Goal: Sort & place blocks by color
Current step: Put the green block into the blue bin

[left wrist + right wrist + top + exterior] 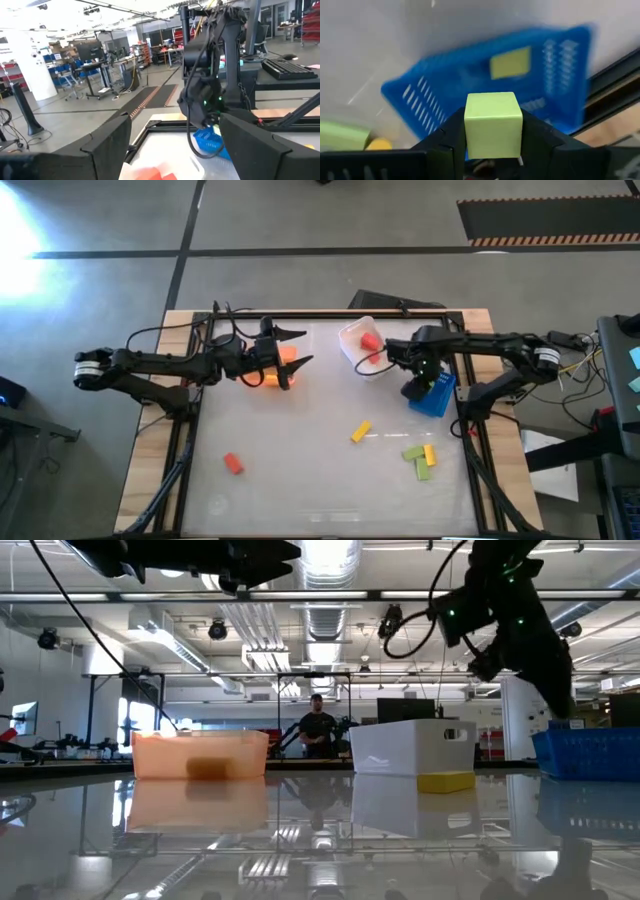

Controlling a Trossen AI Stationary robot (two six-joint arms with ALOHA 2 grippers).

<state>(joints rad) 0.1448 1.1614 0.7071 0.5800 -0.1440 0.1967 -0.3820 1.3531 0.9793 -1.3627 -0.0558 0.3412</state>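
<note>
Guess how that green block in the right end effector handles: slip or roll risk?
Green block looks rigid and flat-faced, so it probably won't roll. The right end effector pinches opposite faces squarely, so slip seems unlikely. It's small, likely light, and should drop cleanly into the blue bin.

An orange bin [283, 366] sits at the table's [300, 470] back left, a white bin [360, 345] at back centre, tilted, and a blue basket [436, 396] by the right edge. Beyond the table, a person [317, 727] stands in the workshop, and a keyboard [292, 67] lies on a desk.
</note>
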